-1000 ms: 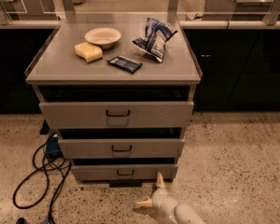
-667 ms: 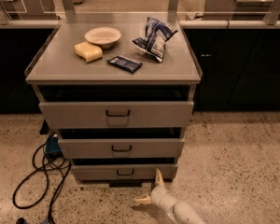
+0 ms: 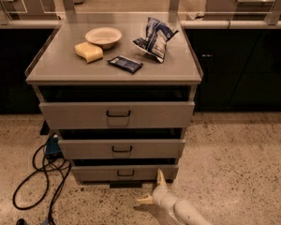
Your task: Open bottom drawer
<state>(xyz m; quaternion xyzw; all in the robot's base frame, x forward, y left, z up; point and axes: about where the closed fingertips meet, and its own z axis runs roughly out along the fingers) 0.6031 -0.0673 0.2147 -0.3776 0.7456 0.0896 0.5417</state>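
Camera view: one cabinet (image 3: pixel 61 71) with three grey drawers; the bottom drawer (image 3: pixel 98 174) is lowest. At the cabinet's foot, right of centre, the gripper (image 3: pixel 149 187) holds two fingers spread. On top: one bowl (image 3: pixel 103 35), one sponge (image 3: pixel 89 51), one blue bag (image 3: pixel 155 37), one dark packet (image 3: pixel 125 63).

The arm (image 3: pixel 189 214) enters at the bottom edge of the frame, right of centre, and runs up and to the left as a smooth white tube. It narrows to a rounded wrist (image 3: pixel 163 198) in the lower middle of the frame. From the wrist the gripper (image 3: pixel 148 186) spreads wide. Its two pale, cream-coloured fingers (image 3: pixel 160 178) are set well apart in a rough L. One finger points almost straight up and tapers to a tip. The other (image 3: pixel 143 200) lies nearly level, pointing to the left. Nothing is held between them. The rest of the robot is out of frame.
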